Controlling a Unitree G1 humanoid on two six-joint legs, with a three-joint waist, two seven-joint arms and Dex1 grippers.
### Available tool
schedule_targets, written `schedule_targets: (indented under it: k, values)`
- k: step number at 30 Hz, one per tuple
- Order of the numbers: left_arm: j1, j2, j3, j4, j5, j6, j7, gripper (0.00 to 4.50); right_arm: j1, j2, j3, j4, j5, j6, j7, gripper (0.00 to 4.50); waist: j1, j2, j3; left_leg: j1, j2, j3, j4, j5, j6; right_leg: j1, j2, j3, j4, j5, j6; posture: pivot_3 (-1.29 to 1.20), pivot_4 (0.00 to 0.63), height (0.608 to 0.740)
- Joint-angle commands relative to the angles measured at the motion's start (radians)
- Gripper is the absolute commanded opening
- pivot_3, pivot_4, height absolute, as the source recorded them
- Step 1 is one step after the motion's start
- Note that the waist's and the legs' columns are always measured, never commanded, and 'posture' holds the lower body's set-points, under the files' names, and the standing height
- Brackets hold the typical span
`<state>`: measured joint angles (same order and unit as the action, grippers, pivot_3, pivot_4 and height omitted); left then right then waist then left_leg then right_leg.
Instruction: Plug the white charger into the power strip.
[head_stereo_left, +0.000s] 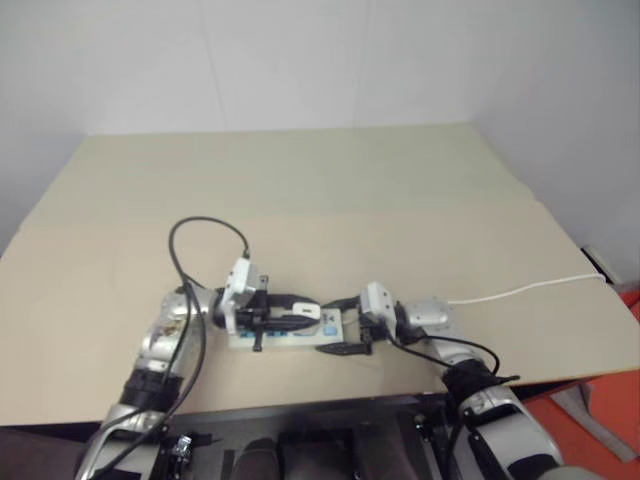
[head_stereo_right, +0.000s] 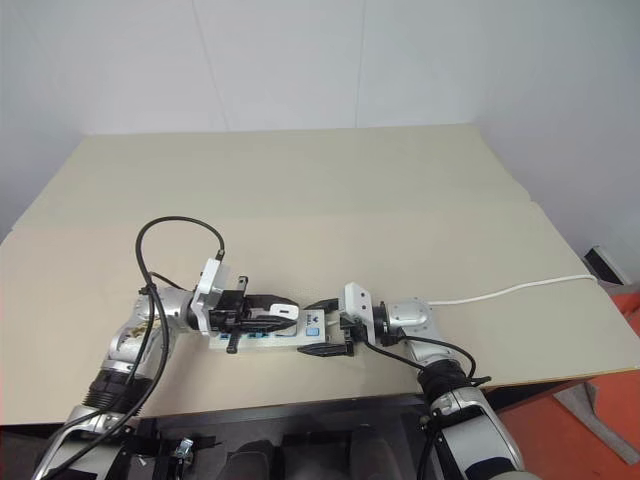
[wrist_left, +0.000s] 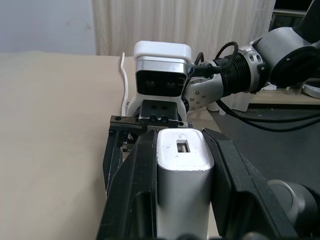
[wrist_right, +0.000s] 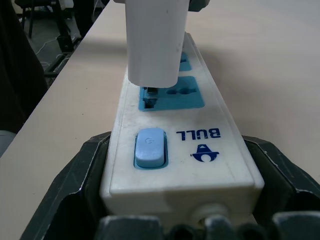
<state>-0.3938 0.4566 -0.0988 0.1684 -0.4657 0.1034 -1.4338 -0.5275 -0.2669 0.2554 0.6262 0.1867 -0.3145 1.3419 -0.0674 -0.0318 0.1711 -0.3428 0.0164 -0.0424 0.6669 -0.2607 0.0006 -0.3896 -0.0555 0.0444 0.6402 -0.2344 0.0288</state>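
Beige tabletop (head_stereo_left: 400, 190): the right gripper (head_stereo_left: 345, 330) clamps the power strip (wrist_right: 170, 145) by its button end. The left gripper (wrist_left: 180, 195), closed on the white charger (wrist_left: 182, 170), holds it over the socket nearest the switch, prongs not yet entering, so pressing down remains.

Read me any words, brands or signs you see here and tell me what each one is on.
"BULL": blue letters on the power strip, seen upside down, beside the blue button.
A small blue logo mark beside that word, no letters readable.
A faint symbol on the button: too faint to read.
The white charger: no text visible.
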Motion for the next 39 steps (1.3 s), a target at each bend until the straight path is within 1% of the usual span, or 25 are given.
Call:
schedule_targets:
  k: [1,10,23,25,39]
  values:
    - [-0.007,0.001,0.005,0.004,0.010,-0.027,0.001,1.01,0.044,-0.017,0.043,0.050,-0.071,0.037,-0.016,3.43,0.000,0.000,0.000,0.000,0.000,0.000,0.000,0.000,0.000,0.000,0.000,0.000,0.000,0.000,0.000,0.00,0.150,0.740]
    - [0.003,0.012,-0.004,0.020,0.018,-0.047,-0.012,1.01,0.048,-0.020,0.042,0.043,-0.070,0.041,-0.018,3.43,0.000,0.000,0.000,0.000,0.000,-0.003,-0.001,0.000,0.000,0.000,0.000,0.000,-0.001,0.000,0.000,0.00,0.150,0.740]
    - [0.013,-0.001,-0.010,0.006,0.000,-0.038,-0.013,1.01,0.054,-0.022,0.042,0.035,-0.070,0.048,-0.022,3.43,0.001,0.000,0.000,0.000,0.000,-0.006,-0.002,0.000,0.000,0.000,0.000,0.000,-0.002,-0.001,-0.001,0.00,0.150,0.740]
    - [0.013,-0.003,-0.013,0.008,0.002,-0.041,-0.016,1.01,0.055,-0.022,0.042,0.033,-0.070,0.050,-0.023,3.43,0.002,0.000,0.000,0.000,0.000,-0.006,-0.003,0.000,0.000,0.000,0.000,-0.001,-0.002,-0.002,-0.003,0.00,0.150,0.740]
    - [0.008,-0.014,-0.025,0.031,0.027,-0.074,-0.029,1.01,0.058,-0.021,0.039,0.027,-0.070,0.057,-0.030,3.43,0.000,0.000,0.000,0.000,0.000,-0.007,-0.008,0.000,0.000,0.000,0.000,-0.001,-0.009,0.000,0.000,0.00,0.150,0.740]
